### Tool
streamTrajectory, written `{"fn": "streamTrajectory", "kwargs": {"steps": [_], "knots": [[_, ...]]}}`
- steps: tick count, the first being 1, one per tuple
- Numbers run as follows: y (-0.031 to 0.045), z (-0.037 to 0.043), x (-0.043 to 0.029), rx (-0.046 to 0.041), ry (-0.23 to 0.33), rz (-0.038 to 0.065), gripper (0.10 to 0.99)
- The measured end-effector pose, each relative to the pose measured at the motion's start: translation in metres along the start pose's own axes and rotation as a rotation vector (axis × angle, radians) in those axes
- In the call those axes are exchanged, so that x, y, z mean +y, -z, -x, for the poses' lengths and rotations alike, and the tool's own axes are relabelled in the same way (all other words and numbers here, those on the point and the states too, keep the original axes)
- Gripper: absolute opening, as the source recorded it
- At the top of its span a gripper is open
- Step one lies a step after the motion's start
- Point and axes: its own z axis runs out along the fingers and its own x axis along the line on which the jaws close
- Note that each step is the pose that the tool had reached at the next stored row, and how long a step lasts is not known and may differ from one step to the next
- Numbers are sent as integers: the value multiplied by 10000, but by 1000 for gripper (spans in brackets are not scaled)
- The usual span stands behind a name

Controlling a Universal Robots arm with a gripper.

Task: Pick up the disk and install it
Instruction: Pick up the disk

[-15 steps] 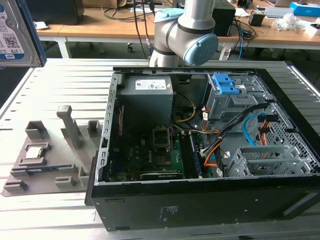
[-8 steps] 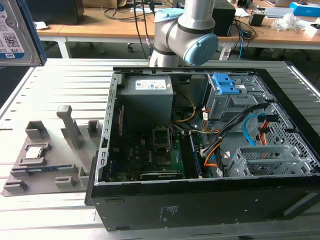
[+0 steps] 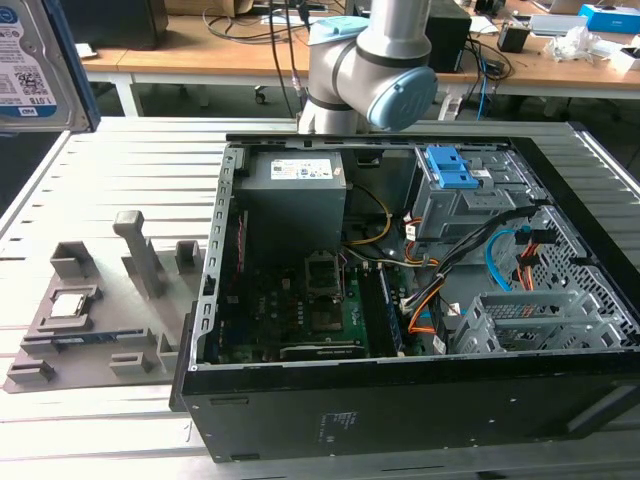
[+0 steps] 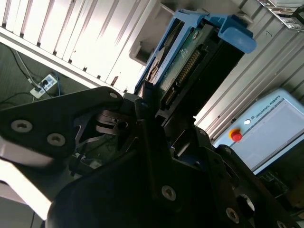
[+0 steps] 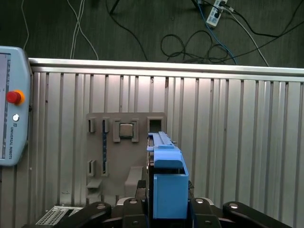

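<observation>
End effector (image 5: 167,210) clamped on the disk (image 3: 30,60), well apart from the computer case (image 3: 400,410); carrying it safely likely needs a firm, level grip.

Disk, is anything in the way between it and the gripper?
No, nothing visible. In the first wrist view the gripper is shut on the disk, holding it up over the grey tray.

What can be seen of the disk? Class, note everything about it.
The disk is a flat silver hard drive framed by a blue plastic bracket. In the exterior view its white-and-blue label shows; in the second wrist view, a green circuit board and a dark connector row. The gripper clamps it, holding it in the air above the ribbed metal table.
</observation>
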Motion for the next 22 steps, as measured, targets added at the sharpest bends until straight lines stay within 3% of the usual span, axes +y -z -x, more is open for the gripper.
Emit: {"fn": "streamTrajectory", "kwargs": {"steps": [5, 14, 19, 22], "knots": [[2, -9, -215, 1, 0, 1, 365], [3, -19, -444, 1, 0, 1, 365], [5, -29, -676, 1, 0, 1, 365], [5, -32, -769, 1, 0, 1, 365]]}}
